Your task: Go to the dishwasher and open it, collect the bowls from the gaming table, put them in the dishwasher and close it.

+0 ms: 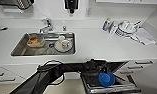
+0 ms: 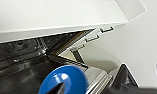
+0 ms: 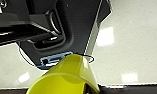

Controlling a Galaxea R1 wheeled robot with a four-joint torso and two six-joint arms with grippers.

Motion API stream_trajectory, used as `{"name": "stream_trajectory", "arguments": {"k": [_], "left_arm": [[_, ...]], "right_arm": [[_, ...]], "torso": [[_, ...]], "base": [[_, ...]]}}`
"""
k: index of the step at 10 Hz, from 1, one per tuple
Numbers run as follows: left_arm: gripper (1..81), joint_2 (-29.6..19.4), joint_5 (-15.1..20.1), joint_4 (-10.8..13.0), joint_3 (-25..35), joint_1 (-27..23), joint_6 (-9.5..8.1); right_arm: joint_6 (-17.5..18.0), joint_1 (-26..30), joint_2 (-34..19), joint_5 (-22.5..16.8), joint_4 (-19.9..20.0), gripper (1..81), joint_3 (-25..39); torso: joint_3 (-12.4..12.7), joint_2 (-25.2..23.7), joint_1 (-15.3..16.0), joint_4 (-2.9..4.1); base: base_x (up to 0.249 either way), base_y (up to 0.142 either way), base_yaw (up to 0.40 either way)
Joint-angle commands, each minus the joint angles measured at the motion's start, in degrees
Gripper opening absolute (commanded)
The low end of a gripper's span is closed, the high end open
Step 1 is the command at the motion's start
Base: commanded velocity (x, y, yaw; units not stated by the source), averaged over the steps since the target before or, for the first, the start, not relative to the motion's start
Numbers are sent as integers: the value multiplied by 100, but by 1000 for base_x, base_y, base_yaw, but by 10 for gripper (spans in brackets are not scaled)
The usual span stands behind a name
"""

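Observation:
The dishwasher (image 1: 92, 84) stands open under the white counter, its door folded down and its dark inside (image 2: 21, 70) showing. My left arm reaches in from the left, and my left gripper (image 1: 103, 75) is shut on the bright blue bowl (image 1: 107, 79) just above the open door. In the left wrist view a dark fingertip (image 2: 58, 89) lies across the blue bowl (image 2: 69, 77). The yellow bowl (image 3: 66, 77) sits close under the right wrist camera, my right gripper (image 3: 85, 88) shut on it above a pale floor. The gaming table is out of view.
The steel sink (image 1: 19, 50) holds an orange-brown dish (image 1: 35, 42) and a white mug (image 1: 65, 44) on a plate. A tap (image 1: 47, 25), a bottle (image 1: 106, 24) and stacked white dishes (image 1: 127, 27) stand on the counter. White drawers (image 1: 141, 65) flank the dishwasher.

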Motion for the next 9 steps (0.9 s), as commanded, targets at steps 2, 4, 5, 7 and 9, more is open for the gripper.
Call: {"name": "stream_trajectory", "arguments": {"k": [2, 4, 5, 7, 9], "left_arm": [[811, -326, 82, 93, 747, -597, 6], [811, -1474, 108, 120, 1799, -27, 76], [811, -2279, 108, 198, 2430, 333, 224], [811, -3669, 108, 591, 3363, 1114, 410], [811, -4436, 100, 1067, 3989, 1921, 384]], "right_arm": [[10, -92, -208, -294, 9, 10, 34], [19, -127, -593, 100, 9, 10, 472], [10, -127, -926, 441, 9, 10, 952], [10, -48, -1681, 820, -70, 10, 1989], [2, -13, -2366, 1372, -71, 10, 2849]], "torso": [[0, 0, 0, 0], [0, 0, 0, 0], [0, 0, 0, 0], [0, 0, 0, 0], [0, 0, 0, 0]], "base": [[0, 0, 0], [0, 0, 0], [0, 0, 0], [0, 0, 0], [0, 0, 0]]}}
